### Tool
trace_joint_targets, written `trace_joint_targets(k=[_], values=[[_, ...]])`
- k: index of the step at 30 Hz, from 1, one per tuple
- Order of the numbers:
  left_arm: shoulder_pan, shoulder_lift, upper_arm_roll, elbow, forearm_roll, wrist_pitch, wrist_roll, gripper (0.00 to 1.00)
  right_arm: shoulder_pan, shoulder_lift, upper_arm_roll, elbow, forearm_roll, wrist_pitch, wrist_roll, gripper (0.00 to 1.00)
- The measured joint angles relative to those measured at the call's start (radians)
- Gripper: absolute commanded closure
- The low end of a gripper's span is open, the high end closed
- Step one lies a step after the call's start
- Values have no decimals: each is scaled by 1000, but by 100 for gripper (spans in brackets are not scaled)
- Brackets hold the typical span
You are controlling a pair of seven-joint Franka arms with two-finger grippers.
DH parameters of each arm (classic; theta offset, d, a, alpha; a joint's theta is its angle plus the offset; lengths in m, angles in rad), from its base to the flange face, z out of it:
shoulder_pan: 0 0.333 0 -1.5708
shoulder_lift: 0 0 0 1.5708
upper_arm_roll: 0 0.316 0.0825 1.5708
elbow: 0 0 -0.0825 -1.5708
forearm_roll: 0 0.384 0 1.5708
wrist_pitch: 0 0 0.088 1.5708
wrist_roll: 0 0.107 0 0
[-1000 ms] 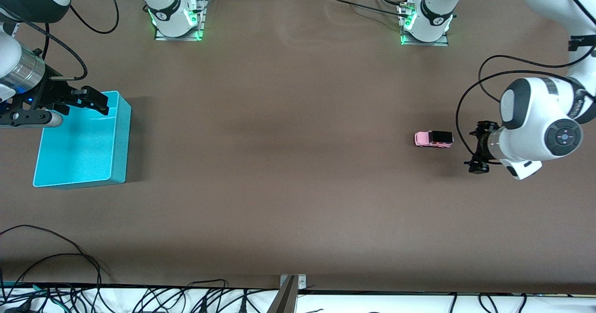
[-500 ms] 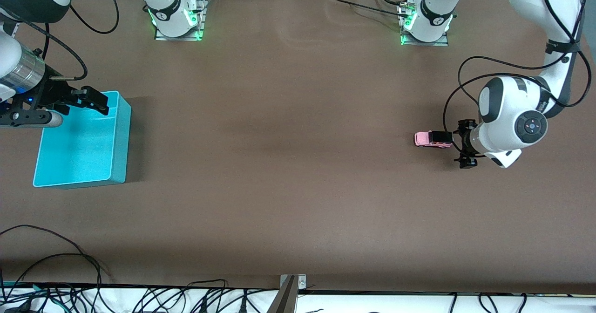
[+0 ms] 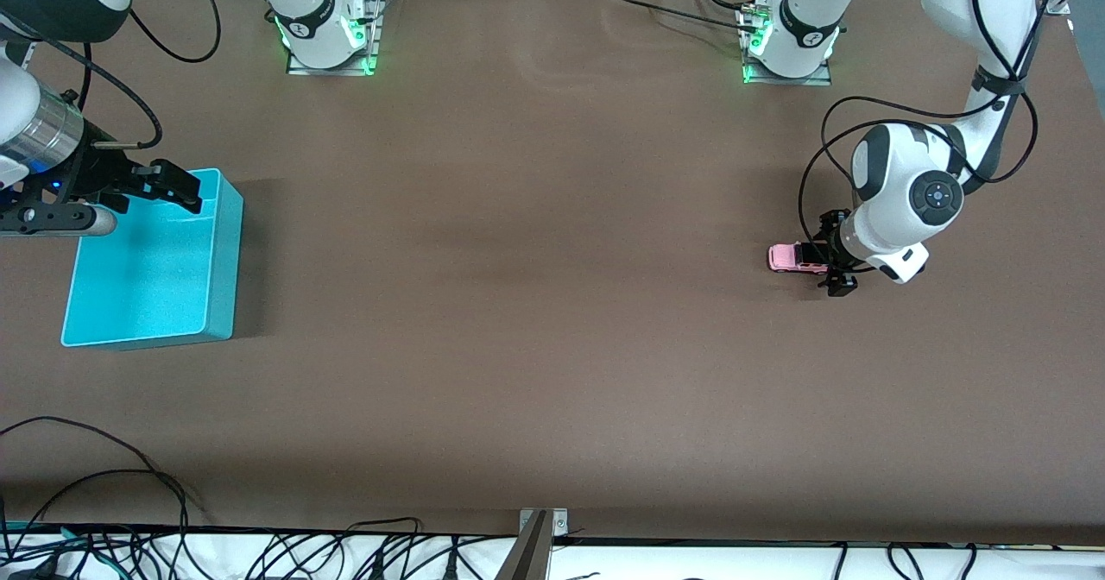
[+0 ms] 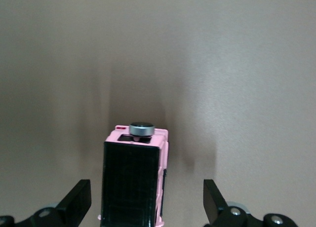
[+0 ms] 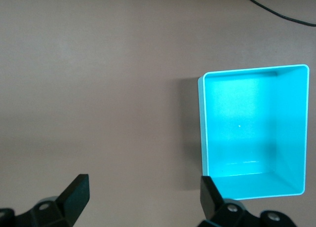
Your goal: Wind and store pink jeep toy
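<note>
The pink jeep toy [image 3: 787, 257] stands on the brown table toward the left arm's end. Its body is light pink with a black roof section [image 4: 132, 180], and a round grey disc [image 4: 141, 129] sits on top at the black-roofed end. My left gripper [image 3: 832, 256] is low at the jeep's black end and open. Its fingers [image 4: 79, 197] stand on either side of the roof section [image 4: 146, 196] with gaps showing on both sides. My right gripper [image 3: 169, 190] hangs open and empty by the turquoise bin [image 3: 223, 261], with only table between its fingers [image 5: 144, 188].
The turquoise bin [image 5: 204, 128] is empty and stands at the right arm's end of the table. Both arm bases [image 3: 328, 28] stand along the table edge farthest from the front camera. Cables [image 3: 104, 485] lie along the nearest edge.
The left arm has swung in toward the jeep, and its open gripper now straddles the toy's black end. The jeep and the right arm have not moved.
</note>
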Motion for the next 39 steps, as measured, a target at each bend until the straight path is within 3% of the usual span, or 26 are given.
trace_joint_targets(k=[12, 15, 20, 25, 34, 39], values=[[-1, -11, -9, -26, 0, 9, -45, 6, -2, 0, -3, 0, 0, 19, 0, 0], [-2, -11, -20, -33, 0, 10, -45, 15, -2, 0, -3, 0, 0, 20, 0, 0], [-4, -11, -28, -37, 0, 14, -45, 47, -2, 0, -5, 0, 0, 20, 0, 0], [-4, -11, -28, -39, 0, 14, -44, 49, -2, 0, -7, 0, 0, 20, 0, 0], [-4, -14, -28, -40, 0, 16, -31, 92, -3, 0, -11, 0, 0, 20, 0, 0], [-4, -15, -28, -37, 0, 16, -17, 94, -4, 0, -13, 0, 0, 20, 0, 0]])
